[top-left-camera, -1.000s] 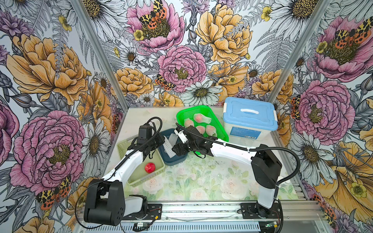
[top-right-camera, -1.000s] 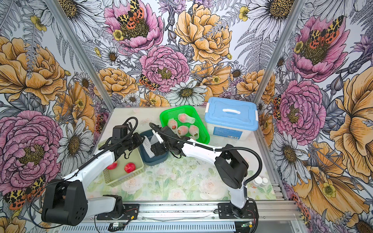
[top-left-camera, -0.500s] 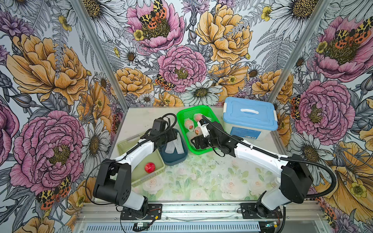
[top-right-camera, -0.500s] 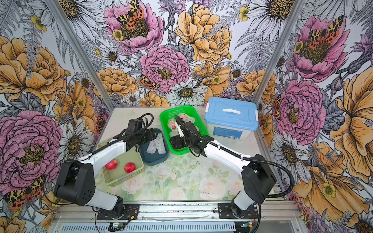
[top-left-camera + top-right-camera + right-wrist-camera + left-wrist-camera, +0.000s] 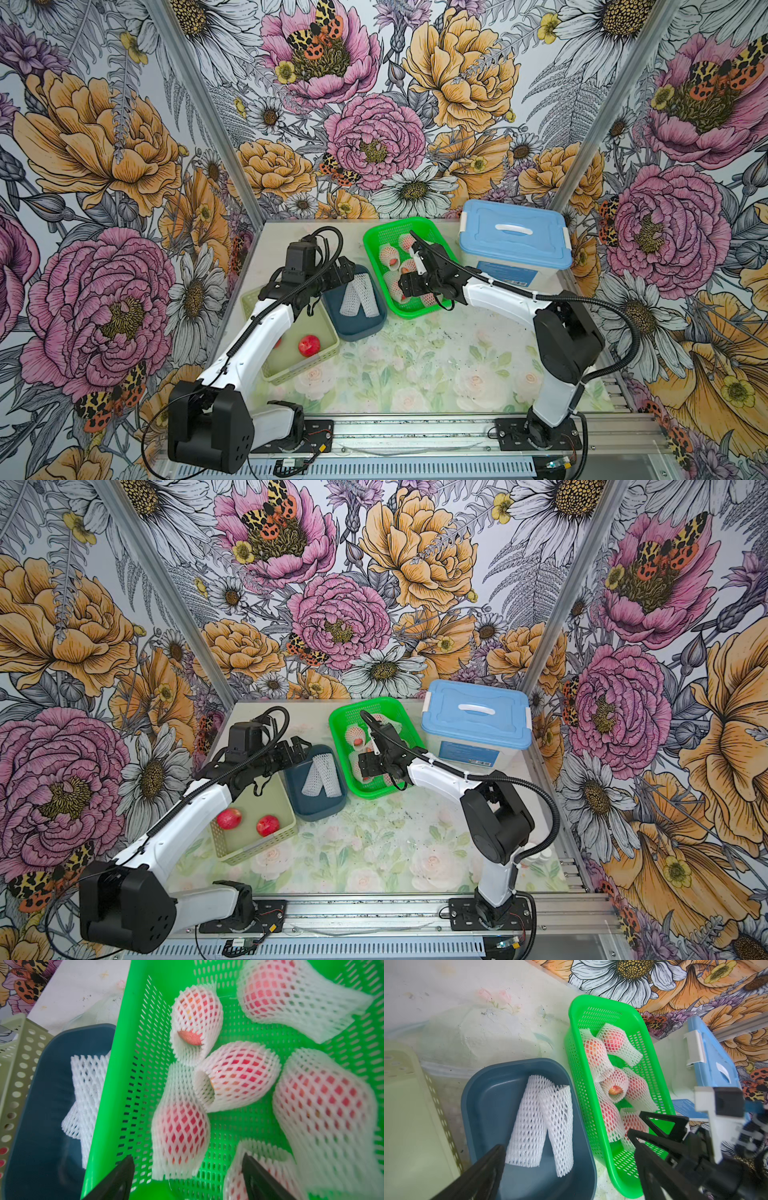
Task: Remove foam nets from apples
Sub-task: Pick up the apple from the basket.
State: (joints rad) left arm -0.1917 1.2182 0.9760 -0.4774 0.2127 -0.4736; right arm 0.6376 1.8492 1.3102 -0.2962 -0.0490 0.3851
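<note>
Several apples in white foam nets lie in the green basket. My right gripper hangs open just above them; the end of one netted apple lies between its spread fingers, untouched as far as I can see. Two empty foam nets lie side by side in the dark blue bin. My left gripper stands wide open over that bin's far end, holding nothing. In a top view, two bare red apples rest in the pale green basket.
A clear box with a blue lid stands at the back right, close beside the green basket. The three containers sit in a tight row, and my two grippers are close together above them. Patterned walls close in the table on three sides.
My left gripper carried a foam net over the blue bin and opened, and the net now lies there beside another. My right gripper swung from the blue bin to the green basket.
</note>
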